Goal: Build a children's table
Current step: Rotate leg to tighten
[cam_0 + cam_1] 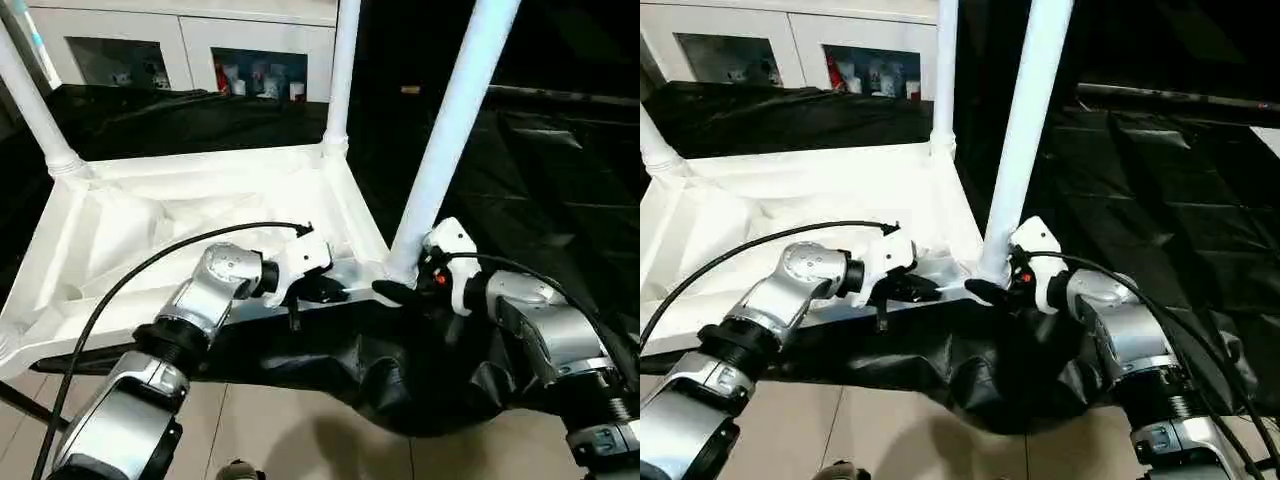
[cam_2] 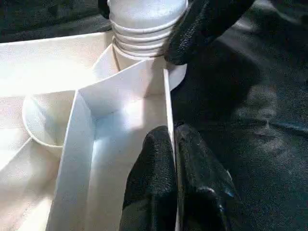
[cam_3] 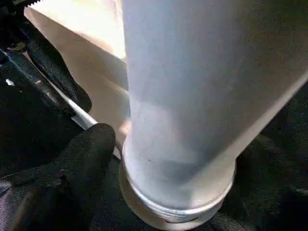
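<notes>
While pinching rim, left pincer shut

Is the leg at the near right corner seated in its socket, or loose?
Seated and upright: the near right leg stands in the tabletop's corner socket, its threaded base at the socket rim. How tight, cannot tell.

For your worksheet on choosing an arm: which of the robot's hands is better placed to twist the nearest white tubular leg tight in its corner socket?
Right. The right hand sits open around that nearest white tubular leg's base, while the left hand is shut on the white plastic top's rim.
</notes>
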Robot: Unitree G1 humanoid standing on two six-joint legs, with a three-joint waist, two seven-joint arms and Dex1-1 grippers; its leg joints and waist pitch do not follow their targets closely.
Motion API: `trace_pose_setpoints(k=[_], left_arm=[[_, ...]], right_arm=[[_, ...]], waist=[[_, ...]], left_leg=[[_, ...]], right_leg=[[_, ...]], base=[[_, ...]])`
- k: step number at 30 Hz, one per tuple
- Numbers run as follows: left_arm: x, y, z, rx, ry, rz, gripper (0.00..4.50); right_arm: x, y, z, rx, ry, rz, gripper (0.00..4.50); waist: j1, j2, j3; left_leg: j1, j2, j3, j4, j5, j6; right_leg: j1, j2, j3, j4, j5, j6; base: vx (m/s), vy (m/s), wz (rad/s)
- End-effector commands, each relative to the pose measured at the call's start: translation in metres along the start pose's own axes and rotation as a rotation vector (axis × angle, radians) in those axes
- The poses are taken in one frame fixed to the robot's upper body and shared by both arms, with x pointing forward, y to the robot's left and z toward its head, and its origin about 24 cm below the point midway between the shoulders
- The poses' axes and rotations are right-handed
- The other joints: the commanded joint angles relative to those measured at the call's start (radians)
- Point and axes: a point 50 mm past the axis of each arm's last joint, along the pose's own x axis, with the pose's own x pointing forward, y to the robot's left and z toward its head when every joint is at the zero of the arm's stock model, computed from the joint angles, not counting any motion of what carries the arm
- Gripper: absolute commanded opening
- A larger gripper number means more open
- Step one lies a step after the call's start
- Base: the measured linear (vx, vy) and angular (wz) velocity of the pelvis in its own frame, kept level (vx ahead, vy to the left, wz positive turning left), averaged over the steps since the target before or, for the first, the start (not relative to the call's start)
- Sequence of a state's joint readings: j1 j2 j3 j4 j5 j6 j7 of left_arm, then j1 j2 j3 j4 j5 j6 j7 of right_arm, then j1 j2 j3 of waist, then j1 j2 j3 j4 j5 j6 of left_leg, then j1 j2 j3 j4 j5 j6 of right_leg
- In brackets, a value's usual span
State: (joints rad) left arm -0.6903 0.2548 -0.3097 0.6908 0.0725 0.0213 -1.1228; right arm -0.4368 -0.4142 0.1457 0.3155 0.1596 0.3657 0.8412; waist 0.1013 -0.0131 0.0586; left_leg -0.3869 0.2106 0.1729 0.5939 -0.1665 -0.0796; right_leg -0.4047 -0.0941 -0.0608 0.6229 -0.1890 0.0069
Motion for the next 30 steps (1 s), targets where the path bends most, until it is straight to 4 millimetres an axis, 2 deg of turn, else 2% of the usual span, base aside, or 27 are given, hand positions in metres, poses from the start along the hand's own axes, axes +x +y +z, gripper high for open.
trace_pose_setpoints(k=[1, 10, 16, 18, 19, 20, 21, 22, 23, 24, 25, 26, 30], left_arm=[[-0.002, 0.003, 0.02, 0.064, -0.074, -0.011, 0.0], [-0.003, 0.002, 0.019, 0.062, -0.067, -0.015, 0.0], [-0.004, 0.003, 0.017, 0.054, -0.057, -0.006, 0.0], [-0.002, 0.009, 0.016, 0.034, -0.035, 0.067, 0.0], [0.002, 0.016, 0.015, 0.009, -0.011, 0.154, 0.0], [0.002, 0.016, 0.015, 0.009, -0.011, 0.154, 0.0], [0.004, 0.02, 0.015, -0.005, 0.004, 0.202, 0.0], [0.013, 0.027, 0.017, -0.052, 0.025, 0.325, 0.0], [0.014, 0.028, 0.017, -0.064, 0.028, 0.346, 0.0], [0.016, 0.029, 0.018, -0.073, 0.03, 0.36, 0.0], [0.026, 0.029, 0.022, -0.112, 0.032, 0.411, 0.0], [0.028, 0.029, 0.022, -0.115, 0.032, 0.415, 0.0], [0.054, 0.019, 0.035, -0.096, 0.032, 0.388, 0.0]], right_arm=[[-0.002, -0.001, 0.007, -0.023, -0.007, 0.005, 3.57], [-0.003, -0.001, 0.007, -0.014, -0.017, 0.014, 2.81], [0.0, 0.0, 0.004, 0.029, -0.041, -0.008, 2.72], [0.005, -0.006, 0.003, 0.084, -0.082, -0.126, 2.72], [0.011, -0.013, 0.001, 0.163, -0.115, -0.268, 2.72], [0.011, -0.013, 0.001, 0.163, -0.115, -0.268, 2.72], [0.015, -0.016, -0.001, 0.214, -0.125, -0.345, 2.72], [0.026, -0.017, -0.006, 0.301, -0.131, -0.478, 2.72], [0.028, -0.017, -0.006, 0.313, -0.131, -0.497, 2.72], [0.03, -0.017, -0.007, 0.32, -0.131, -0.509, 2.72], [0.041, -0.013, -0.005, 0.379, -0.148, -0.572, 2.72], [0.043, -0.012, -0.005, 0.384, -0.149, -0.575, 2.72], [0.075, 0.01, 0.012, 0.359, -0.166, -0.554, 2.72]], waist=[[-0.002, -0.012, -0.076], [-0.001, -0.01, -0.076], [-0.001, -0.012, -0.077], [-0.003, -0.01, -0.077], [-0.006, -0.01, -0.076], [-0.008, -0.008, -0.077], [-0.011, -0.007, -0.077], [-0.015, -0.005, -0.076], [-0.017, -0.003, -0.076], [-0.017, -0.003, -0.076], [-0.016, -0.005, -0.079], [-0.015, -0.005, -0.08], [-0.015, -0.004, -0.083]], left_leg=[[0.018, 0.016, 0.006, -0.064, -0.144, 0.052], [0.017, 0.015, 0.006, -0.064, -0.149, 0.046], [0.017, 0.014, 0.006, -0.063, -0.144, 0.049], [0.017, 0.014, 0.006, -0.064, -0.139, 0.044], [0.018, 0.013, 0.006, -0.066, -0.151, 0.034], [0.018, 0.013, 0.006, -0.065, -0.156, 0.026], [0.02, 0.013, 0.005, -0.066, -0.161, 0.014], [0.02, 0.013, 0.004, -0.067, -0.165, 0.005], [0.022, 0.011, 0.004, -0.068, -0.172, -0.007], [0.022, 0.011, 0.004, -0.068, -0.172, -0.007], [0.02, 0.01, 0.005, -0.067, -0.158, -0.01], [0.019, 0.009, 0.004, -0.066, -0.14, -0.005], [0.015, 0.004, 0.005, -0.061, -0.094, 0.026]], right_leg=[[0.054, -0.043, 0.037, -0.065, -0.078, -0.243], [0.055, -0.043, 0.036, -0.065, -0.081, -0.241], [0.056, -0.044, 0.036, -0.063, -0.075, -0.243], [0.054, -0.044, 0.037, -0.062, -0.072, -0.244], [0.051, -0.043, 0.036, -0.066, -0.1, -0.24], [0.051, -0.043, 0.036, -0.065, -0.105, -0.238], [0.05, -0.044, 0.036, -0.067, -0.121, -0.236], [0.05, -0.042, 0.036, -0.067, -0.124, -0.234], [0.046, -0.042, 0.036, -0.069, -0.137, -0.231], [0.046, -0.042, 0.036, -0.069, -0.137, -0.231], [0.052, -0.043, 0.037, -0.068, -0.117, -0.227], [0.054, -0.042, 0.037, -0.065, -0.083, -0.23], [0.059, -0.039, 0.036, -0.059, 0.016, -0.244]], base=[[0.0, 0.0, 0.0], [0.0, 0.0, 0.0], [0.0, 0.0, 0.0], [0.0, 0.0, 0.0], [0.0, 0.0, 0.0], [0.0, 0.0, 0.0], [0.0, 0.0, 0.0], [0.0, 0.0, 0.0], [0.0, 0.0, 0.0], [0.0, 0.0, 0.0], [0.0, 0.0, 0.0], [0.0, 0.0, 0.0], [0.0, 0.0, 0.0]])
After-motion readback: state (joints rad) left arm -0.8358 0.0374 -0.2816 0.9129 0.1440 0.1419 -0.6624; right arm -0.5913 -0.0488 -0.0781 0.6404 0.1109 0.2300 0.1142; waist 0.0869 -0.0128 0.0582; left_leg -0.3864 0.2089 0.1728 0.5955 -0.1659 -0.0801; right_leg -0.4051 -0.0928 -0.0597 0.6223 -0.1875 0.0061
